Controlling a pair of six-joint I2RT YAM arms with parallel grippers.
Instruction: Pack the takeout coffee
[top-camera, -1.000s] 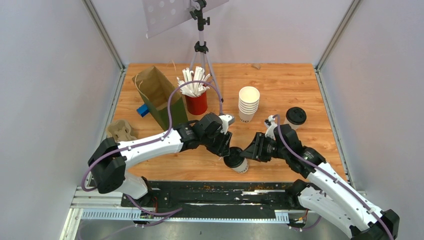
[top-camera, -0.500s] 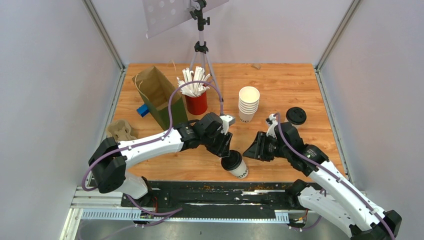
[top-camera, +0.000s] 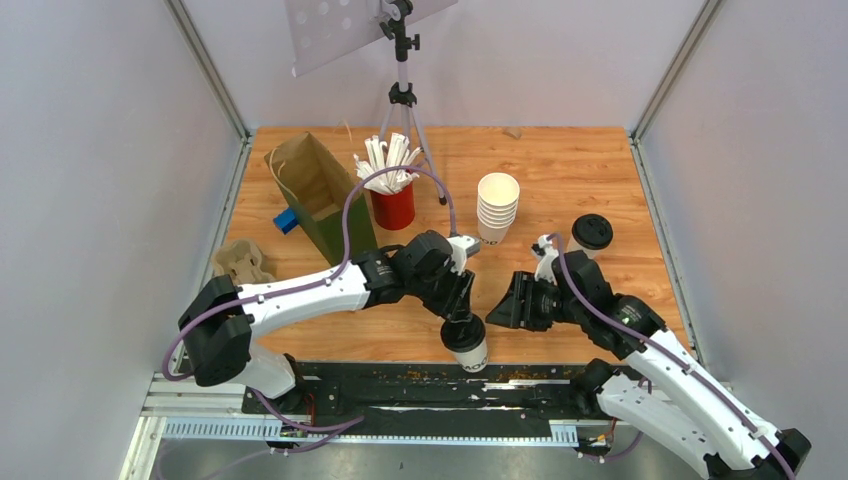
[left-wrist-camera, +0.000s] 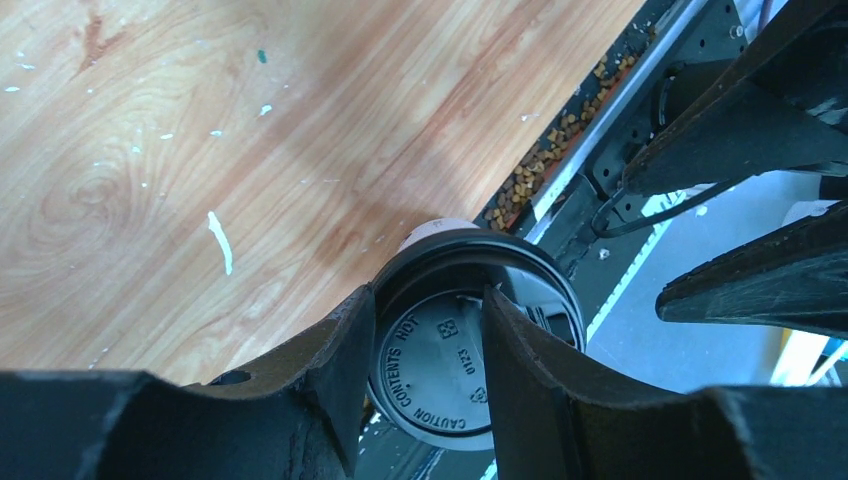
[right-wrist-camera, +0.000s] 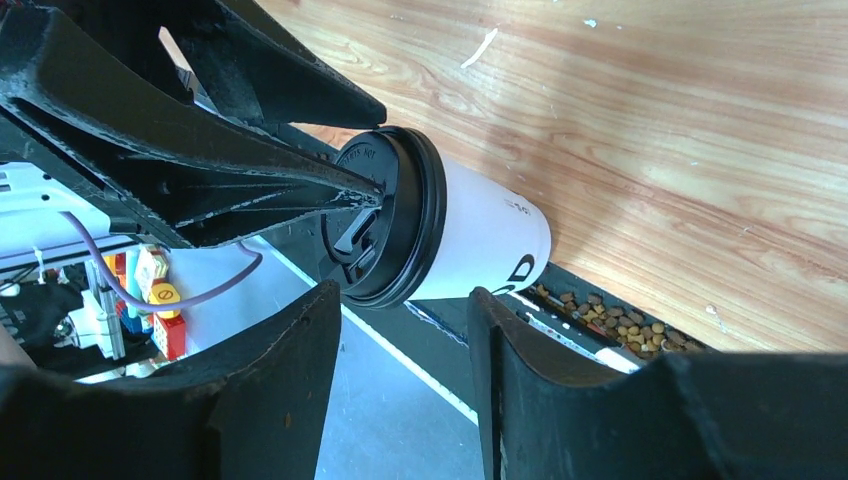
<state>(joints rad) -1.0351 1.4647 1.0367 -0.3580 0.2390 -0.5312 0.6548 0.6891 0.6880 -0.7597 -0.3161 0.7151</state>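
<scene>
White paper cup (right-wrist-camera: 480, 240) shifted nearer, left tool (left-wrist-camera: 428, 320) pinching its black lid (right-wrist-camera: 385, 215), right tool (right-wrist-camera: 403, 300) spread.

white arms (top-camera: 300, 290), black joints (top-camera: 425, 258), looping purple cables (top-camera: 345, 215); left tool (left-wrist-camera: 428, 300) matte black.

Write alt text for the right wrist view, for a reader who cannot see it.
A white paper cup with a black lid is gripped at the lid by the left gripper. The right gripper stands open before it, with the wooden table behind.
</scene>
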